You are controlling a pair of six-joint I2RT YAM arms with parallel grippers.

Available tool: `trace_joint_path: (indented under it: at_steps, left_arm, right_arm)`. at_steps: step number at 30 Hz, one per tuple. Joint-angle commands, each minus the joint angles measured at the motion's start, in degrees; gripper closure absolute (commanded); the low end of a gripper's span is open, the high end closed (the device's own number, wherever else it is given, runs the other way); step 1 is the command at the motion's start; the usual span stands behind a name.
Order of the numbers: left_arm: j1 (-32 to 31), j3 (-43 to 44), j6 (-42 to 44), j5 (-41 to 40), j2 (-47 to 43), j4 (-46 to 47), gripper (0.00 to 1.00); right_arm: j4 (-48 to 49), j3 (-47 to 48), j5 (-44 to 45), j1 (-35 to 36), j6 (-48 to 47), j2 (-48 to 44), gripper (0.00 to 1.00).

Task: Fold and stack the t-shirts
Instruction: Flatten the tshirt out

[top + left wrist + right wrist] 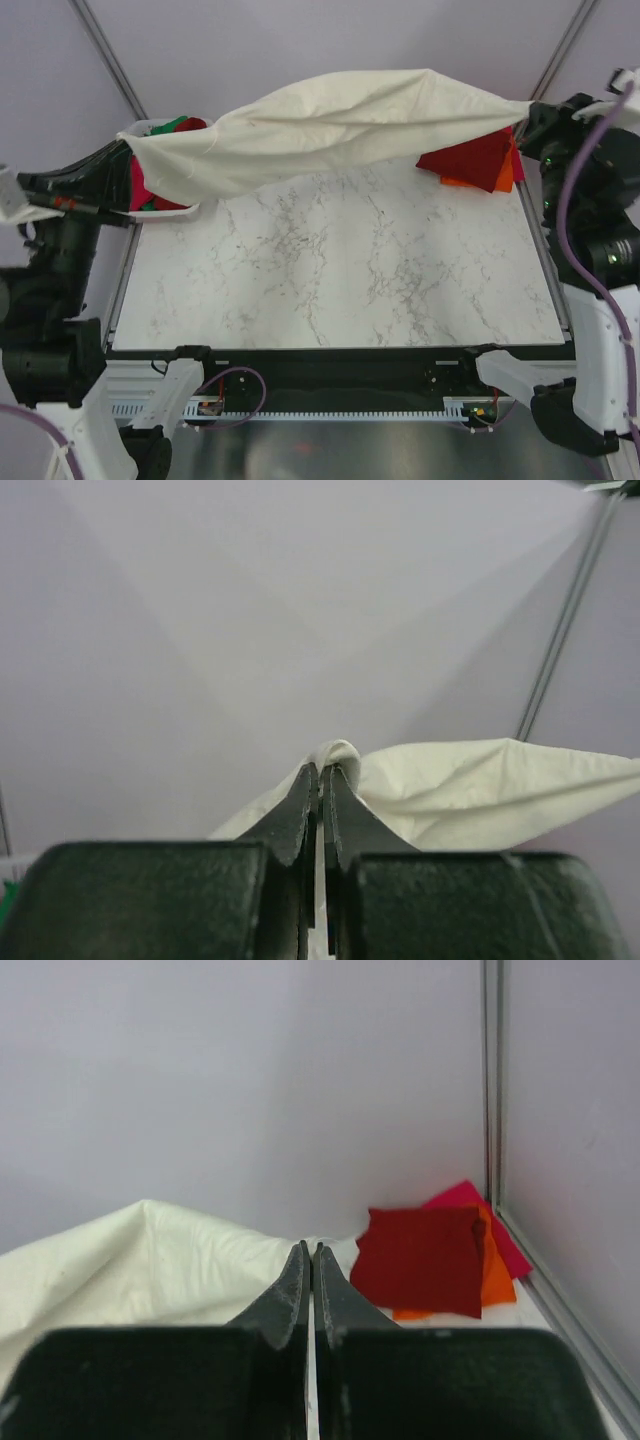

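Two arms hold the cream-white t-shirt [330, 125] between them along the far edge of the marble-patterned table [330, 290]. The cloth is stretched in a long, sagging band from the far left corner to the far right corner. Whether its lower edge brushes the table top cannot be told. The left gripper [322, 772] is clamped on a bunched corner of the shirt, and its fingers [298, 815] are all but touching, with a small fold of cream cloth poking up between the tips. The right gripper [311, 1250] is pressed just as narrow. From above, the shirt's right end runs straight into it, though in its own wrist view the pinch is hidden and the cream cloth shows only behind and to the left of the tips. At the far right corner a folded dark red t-shirt [420, 1260] lies flat on top of a stack. An orange t-shirt [497, 1275] and a magenta t-shirt [505, 1235] show at its right edge. At the far left corner stands a white basket [150, 128], partly covered by the shirt's left end, with a green garment [172, 125] and a red garment [138, 185] showing in it.
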Motion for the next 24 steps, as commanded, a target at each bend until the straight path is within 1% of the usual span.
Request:
trace_joint_path:
  at_steps: [1, 2, 3, 4, 5, 6, 7, 8, 9, 11, 12, 14, 15, 17, 20, 21, 22, 23, 24]
  left_arm:
    - [0.19, 1.06, 2.4, 3.16, -3.63, 6.31, 0.98]
    - [0.19, 0.63, 2.49, 2.89, -4.52, 6.31, 0.98]
    - [0.19, -1.9, 2.49, 2.11, -5.49, 6.31, 0.98]
    - [0.19, -3.93, 2.23, 1.84, -6.8, 6.31, 0.98]
    - [0.19, -6.38, 1.88, 1.66, -9.51, 6.31, 0.98]
    - [0.1, -12.5, 1.35, 1.66, -11.19, 6.22, 0.98]
    - [0.19, -16.04, -0.04, 2.62, -12.6, 6.31, 0.98]
    - [0.1, -19.73, -0.93, 2.97, -15.49, 6.31, 0.98]
    - [0.19, -27.08, -2.07, 3.85, -16.91, 5.96, 0.98]
    - [0.19, -33.89, -5.06, 4.38, -19.72, 4.91, 0.98]
    - [0.19, -39.23, -5.94, 4.21, -22.08, 4.03, 0.98]
    - [0.19, -43.13, -6.91, 4.03, -24.38, 2.1, 0.98]
    - [-1.46, -45.5, -7.26, 2.9, -25.78, 1.48, 0.98]
    - [-1.57, -47.18, -7.62, 3.15, -26.59, 1.12, 0.98]
    - [-1.57, -48.94, -7.62, 3.68, -27.03, 1.12, 0.98]
    - [-1.57, -49.73, -7.44, 4.29, -27.29, 1.12, 0.98]
    - [-1.57, -50.26, -7.01, 4.3, -27.55, 1.12, 0.98]
    - [-1.48, -50.88, -6.92, 4.3, -27.73, 1.04, 0.98]
    - [-1.57, -52.53, -6.74, 4.38, -28.17, 0.95, 0.98]
  right_arm:
    - [3.59, -3.33, 1.96, -0.19, -1.2, -8.82, 1.0]
    - [3.68, -5.53, 2.83, -0.19, -1.38, -10.77, 1.0]
    - [2.89, -8.08, 3.97, -0.28, 0.45, -12.61, 1.0]
    - [1.15, -10.63, 7.12, -0.19, 2.55, -15.85, 1.0]
    - [-1.22, -16.22, 7.84, -0.19, 5.79, -17.1, 1.0]
    - [-5.16, -20.02, 7.33, -0.28, 8.7, -18.33, 0.67]
    - [-6.5, -29.02, 2.19, -0.28, 13.43, -20.26, 0.33]
    - [-7.3, -33.46, -0.65, -0.28, 15.04, -20.63, 0.08]
    - [-10.18, -37.07, -2.94, -0.19, 16.88, -19.85, 0.02]
    - [-11.96, -44.53, -7.15, -0.28, 20.05, -18.7, 0.02]
    - [-12.4, -45.71, -7.09, -0.19, 20.41, -18.52, 0.02]
    - [-12.49, -45.29, -6.22, -0.19, 20.24, -20.01, 0.02]
    - [-11.36, -44.41, -6.47, -0.19, 19.81, -21.41, 0.02]
    - [-9.69, -41.42, -7.17, -0.19, 18.4, -21.69, 0.02]
    - [-6.7, -38.69, -14.01, -0.19, 16.99, -18.1, 0.02]
    - [-5.39, -38.51, -20.65, -0.19, 16.81, -14.6, 0.04]
    - [-4.68, -39.21, -23.5, -0.01, 16.73, -12.65, 0.05]
    - [-3.98, -40.0, -26.22, 0.6, 16.81, -10.72, 0.07]
    - [-2.4, -40.88, -27.21, 3.3, 16.81, -6.87, 0.07]
